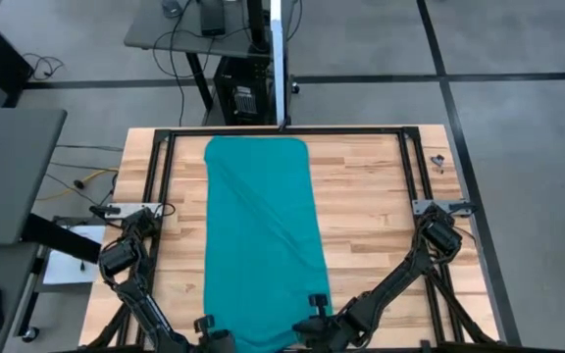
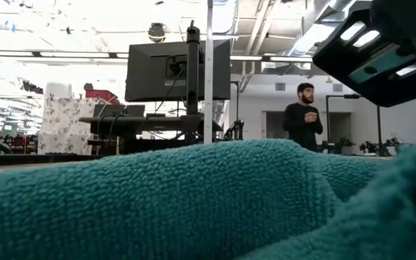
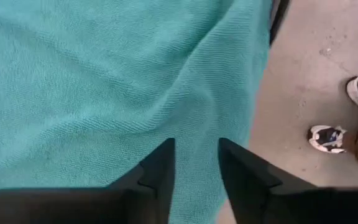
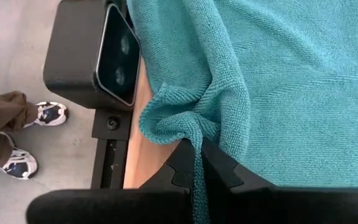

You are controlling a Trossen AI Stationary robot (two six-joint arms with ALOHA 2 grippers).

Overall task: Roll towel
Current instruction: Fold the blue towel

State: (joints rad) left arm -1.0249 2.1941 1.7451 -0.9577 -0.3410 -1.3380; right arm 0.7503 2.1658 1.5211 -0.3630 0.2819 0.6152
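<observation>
Monitor (image 2: 178, 70), standing person (image 2: 302, 115), sneakers (image 3: 326, 138)

Teal towel (image 1: 261, 235): long, spread flat lengthwise on table, diagonal crease, near corner bunched.

left gripper (image 3: 194, 163): fingers parted | right gripper (image 4: 199, 163): fingers pinched shut

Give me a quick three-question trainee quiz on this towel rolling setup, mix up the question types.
1. True or false: the towel is already rolled into a tight cylinder.
2. Multiple choice: the right pincer is A) open above bare wood, B) shut on the towel's corner, C) out of view.
3. Fill in: the left pincer has its fingers ____ over the towel's near end.

Key: 1 false, it lies spread lengthwise on the table; 2 B; 3 open.
</observation>
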